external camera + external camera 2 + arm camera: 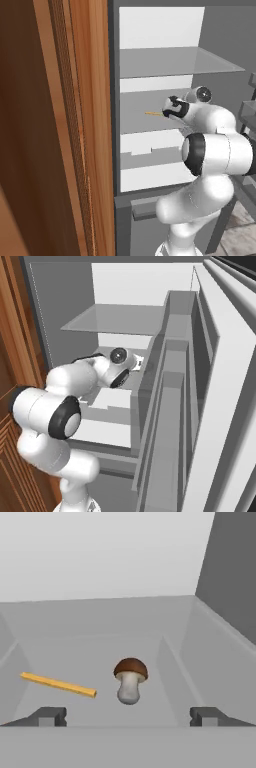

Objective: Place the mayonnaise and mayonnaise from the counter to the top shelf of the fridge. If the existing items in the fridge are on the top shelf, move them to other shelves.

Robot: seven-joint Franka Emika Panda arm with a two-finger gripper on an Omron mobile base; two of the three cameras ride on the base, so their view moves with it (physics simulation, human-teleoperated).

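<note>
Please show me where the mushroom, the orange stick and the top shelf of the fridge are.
mushroom [130,680], hand view, where the brown cap meets the stem.
orange stick [58,684], hand view, middle of its length.
top shelf [165,62], left base view, bare middle of the panel.

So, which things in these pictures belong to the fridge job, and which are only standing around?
Belong to the job:
- fridge
- top shelf, bare
- mushroom on the lower shelf
- orange-yellow stick beside it
- gripper, jaws open, nothing held

Just around:
- wooden cabinet
- fridge door with its racks
</note>
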